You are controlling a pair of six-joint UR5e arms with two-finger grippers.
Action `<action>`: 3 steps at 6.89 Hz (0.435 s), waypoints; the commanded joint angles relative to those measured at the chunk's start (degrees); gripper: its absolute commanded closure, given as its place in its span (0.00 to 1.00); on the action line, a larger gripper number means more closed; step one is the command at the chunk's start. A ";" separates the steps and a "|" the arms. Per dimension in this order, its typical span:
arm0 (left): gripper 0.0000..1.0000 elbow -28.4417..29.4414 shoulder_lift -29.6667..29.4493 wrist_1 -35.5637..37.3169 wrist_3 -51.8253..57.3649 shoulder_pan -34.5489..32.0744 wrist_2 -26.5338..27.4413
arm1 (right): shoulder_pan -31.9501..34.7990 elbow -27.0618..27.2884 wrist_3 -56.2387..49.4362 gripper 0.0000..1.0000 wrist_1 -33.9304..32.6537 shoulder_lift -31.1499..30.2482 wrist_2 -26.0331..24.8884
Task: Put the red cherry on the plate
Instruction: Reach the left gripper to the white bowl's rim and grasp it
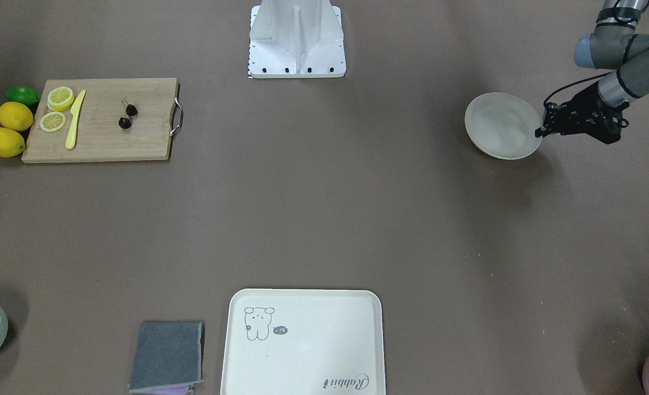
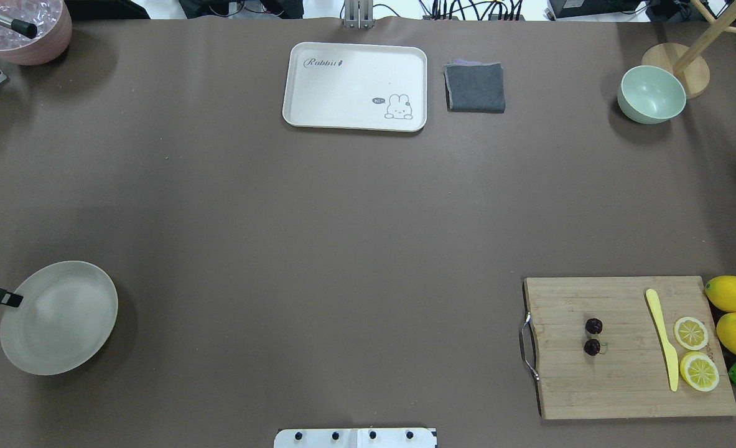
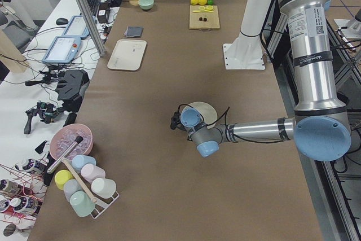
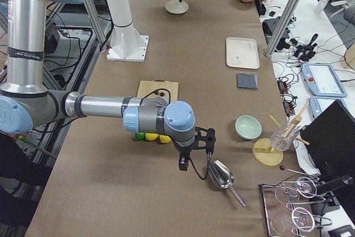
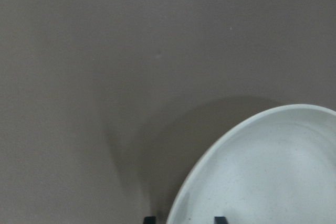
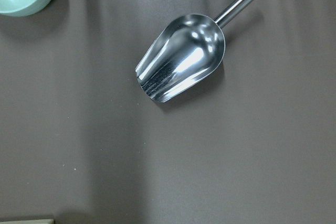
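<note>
Two red cherries (image 2: 593, 326) well apart from plate; left jaws seemingly open astride plate (image 2: 63, 317) rim; right jaws unclear.

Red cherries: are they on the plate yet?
No, the red cherries lie on the wooden cutting board, across the table from the bare plate.

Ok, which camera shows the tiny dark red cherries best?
Exterior front-facing: the pair of tiny dark red cherries and their stems show clearly. Overhead shows them similarly; both side views give only dark specks; the wrist views miss them.
</note>
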 commanded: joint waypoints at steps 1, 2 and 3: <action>1.00 -0.22 -2.87 0.56 -1.07 -6.49 -8.56 | 0.00 0.08 -0.07 0.00 0.23 -0.05 0.00; 1.00 -0.22 -6.03 1.70 -4.73 -8.28 -9.13 | 0.00 0.08 -0.16 0.00 0.32 -0.05 0.00; 1.00 0.22 -11.80 1.97 -13.55 -8.21 -7.65 | 0.00 0.08 -0.25 0.00 0.41 -0.05 0.27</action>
